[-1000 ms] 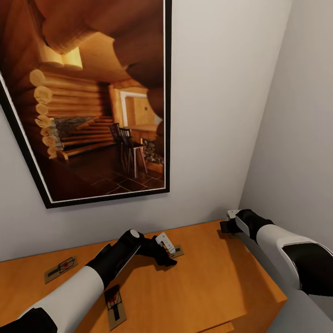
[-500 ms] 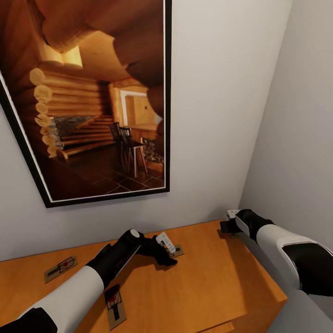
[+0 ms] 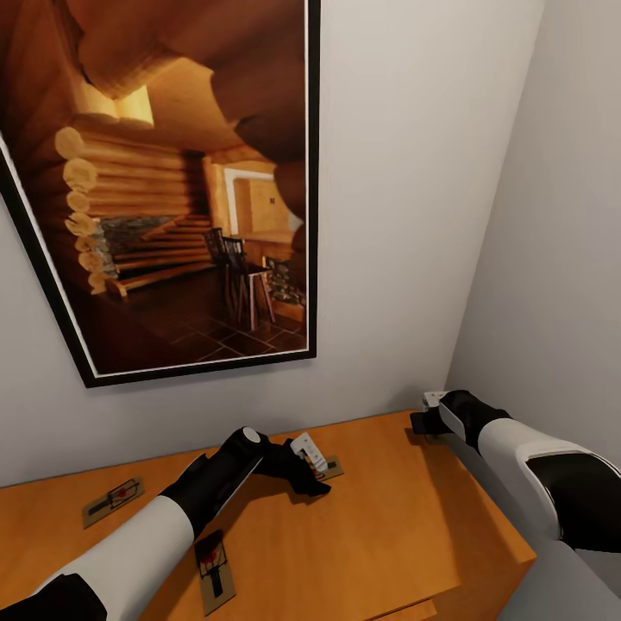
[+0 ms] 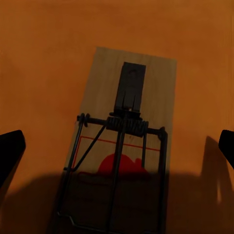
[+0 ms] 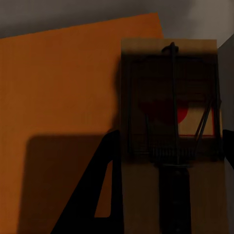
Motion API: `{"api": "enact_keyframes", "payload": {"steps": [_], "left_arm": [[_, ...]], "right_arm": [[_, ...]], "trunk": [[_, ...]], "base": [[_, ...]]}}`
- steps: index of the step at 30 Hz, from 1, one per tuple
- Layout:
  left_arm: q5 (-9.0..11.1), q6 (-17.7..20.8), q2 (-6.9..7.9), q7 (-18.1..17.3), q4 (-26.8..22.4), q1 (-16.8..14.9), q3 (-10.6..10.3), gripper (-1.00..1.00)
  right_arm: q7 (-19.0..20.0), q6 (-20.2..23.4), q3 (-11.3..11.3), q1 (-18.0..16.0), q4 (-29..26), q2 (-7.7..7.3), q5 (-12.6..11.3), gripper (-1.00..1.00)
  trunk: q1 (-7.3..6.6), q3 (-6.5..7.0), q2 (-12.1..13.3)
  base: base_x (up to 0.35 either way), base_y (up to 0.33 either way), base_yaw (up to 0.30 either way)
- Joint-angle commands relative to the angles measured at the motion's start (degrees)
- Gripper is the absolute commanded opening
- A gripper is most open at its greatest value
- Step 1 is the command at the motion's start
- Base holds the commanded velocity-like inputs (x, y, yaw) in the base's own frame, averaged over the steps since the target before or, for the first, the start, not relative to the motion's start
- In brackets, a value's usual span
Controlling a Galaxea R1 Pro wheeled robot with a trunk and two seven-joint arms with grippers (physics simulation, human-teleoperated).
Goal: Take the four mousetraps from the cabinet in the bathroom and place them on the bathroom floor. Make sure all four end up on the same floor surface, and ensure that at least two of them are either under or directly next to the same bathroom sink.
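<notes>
Mousetraps lie on the cabinet's (image 3: 379, 517) flat orange top. One trap (image 3: 114, 501) sits near the wall at the far left, a second (image 3: 213, 569) lies nearer the front edge beside the left forearm, and a third (image 3: 329, 470) lies under the left end effector (image 3: 312, 470), mostly hidden by it in the head view. In the left wrist view this trap (image 4: 124, 141) lies flat on the wood, black wire and red spot up, with the dark fingertips (image 4: 9, 153) spread wide to either side and clear of its edges, so the left end effector is open over it. The right end effector (image 3: 429, 412) is at the cabinet's back right corner by the wall; its wrist view shows a fourth trap (image 5: 173, 131) held up close before the camera, a dark finger (image 5: 97, 195) beside it, the cabinet top behind. It appears clamped on that trap. A framed picture (image 3: 172, 172) of a log interior hangs above.
</notes>
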Motion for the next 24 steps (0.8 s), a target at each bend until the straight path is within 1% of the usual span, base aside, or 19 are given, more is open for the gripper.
{"api": "enact_keyframes", "payload": {"steps": [1,21,22,24], "left_arm": [[-0.7,0.3,-0.03,-0.4,0.2,0.0,0.0,1.00],[-0.6,0.3,0.06,-0.4,0.2,0.0,0.3,1.00],[-0.6,0.3,0.06,-0.4,0.2,0.0,0.3,-1.00],[-0.5,0.3,0.08,-0.4,0.2,0.0,0.3,-1.00]], "right_arm": [[0.2,0.3,0.2,0.0,-0.1,-0.05,-0.8,-1.00],[0.2,0.3,0.2,0.0,-0.1,-0.05,-0.8,-1.00],[0.2,0.3,0.2,0.0,-0.1,-0.05,-0.8,-1.00],[0.2,0.3,0.2,0.0,-0.1,-0.05,-0.8,-1.00]], "trunk": [[0.02,-0.12,0.0],[0.02,-0.12,0.0],[0.02,-0.12,0.0],[0.02,-0.12,0.0]], "base": [[0.000,0.000,0.000],[0.000,0.000,0.000],[0.000,0.000,0.000],[0.000,0.000,0.000]]}}
